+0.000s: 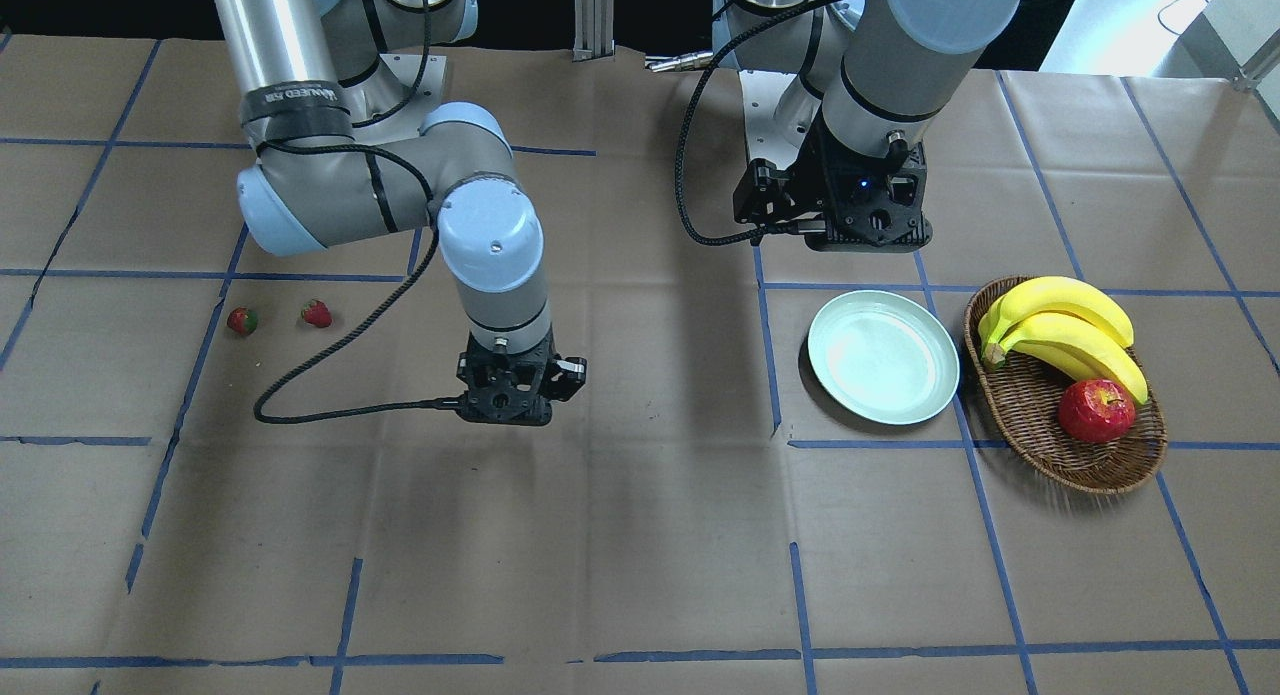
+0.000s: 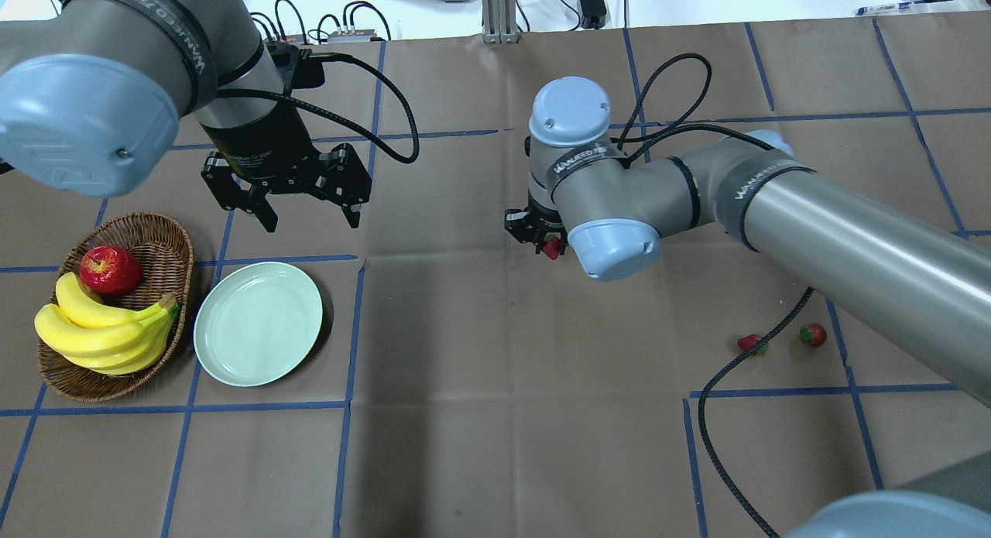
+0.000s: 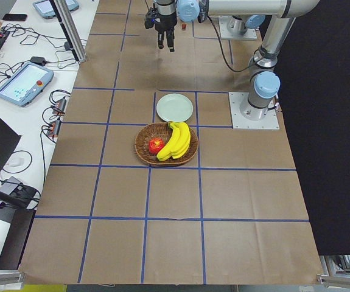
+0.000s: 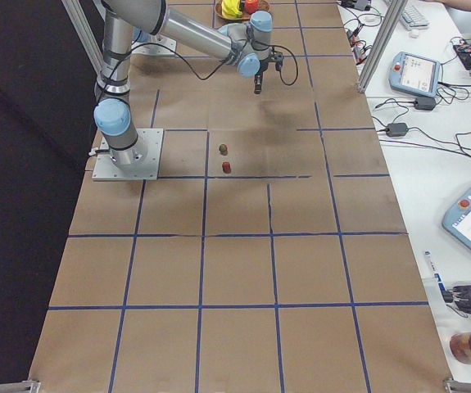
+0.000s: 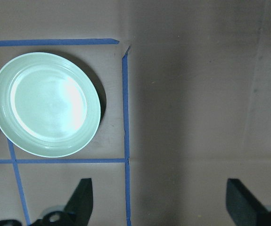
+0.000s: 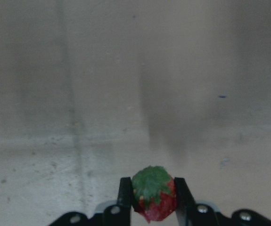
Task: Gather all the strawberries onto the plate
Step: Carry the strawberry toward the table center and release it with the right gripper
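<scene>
My right gripper is shut on a strawberry with a green cap and holds it above the bare table middle; the berry also shows in the overhead view. Two more strawberries lie on the paper at the right; they also show in the front view. The pale mint-green plate sits empty at the left, beside the basket. My left gripper is open and empty, hovering just behind the plate.
An oval wicker basket left of the plate holds a banana bunch and a red apple. The right arm's black cable trails over the table near the two loose strawberries. Blue tape lines grid the brown paper.
</scene>
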Robot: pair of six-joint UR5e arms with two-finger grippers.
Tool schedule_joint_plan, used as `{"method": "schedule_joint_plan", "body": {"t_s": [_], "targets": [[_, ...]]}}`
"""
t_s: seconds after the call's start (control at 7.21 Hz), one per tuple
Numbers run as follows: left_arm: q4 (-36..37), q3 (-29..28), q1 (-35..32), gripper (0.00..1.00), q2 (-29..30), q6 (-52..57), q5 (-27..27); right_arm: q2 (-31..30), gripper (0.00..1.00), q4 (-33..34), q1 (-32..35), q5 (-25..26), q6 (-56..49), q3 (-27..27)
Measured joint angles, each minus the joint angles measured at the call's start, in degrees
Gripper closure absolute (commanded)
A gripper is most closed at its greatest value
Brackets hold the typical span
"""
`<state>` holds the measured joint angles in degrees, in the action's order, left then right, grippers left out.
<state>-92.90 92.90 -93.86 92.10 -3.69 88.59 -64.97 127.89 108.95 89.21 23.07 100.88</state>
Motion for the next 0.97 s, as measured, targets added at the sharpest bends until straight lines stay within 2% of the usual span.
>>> {"method": "schedule_joint_plan", "body": {"t_s": [0.28,0.42,0.55,0.69,0.97], "targets": [[0.0,0.0,0.0,0.0,0.07,0.0,0.0,3.66,0.92,0.39,2.85,-0.87,3.27,-3.27],[0.0,0.0,0.0,0.0,0.08,0.0,0.0,4.68,0.79,0.94,3.41,-1.21,3.91,-4.06],[0.0,0.0,0.01,0.0,0.09,0.0,0.0,5.3,0.24,1.23,3.63,-1.34,4.15,-4.46],[0.0,0.0,0.03,0.0,0.09,0.0,0.0,5.95,0.0,1.34,3.66,-1.34,4.23,-4.69],[0.0,0.0,0.01,0.0,0.1,0.02,0.02,6.49,0.0,0.55,3.53,-1.16,4.26,-6.02]]}}
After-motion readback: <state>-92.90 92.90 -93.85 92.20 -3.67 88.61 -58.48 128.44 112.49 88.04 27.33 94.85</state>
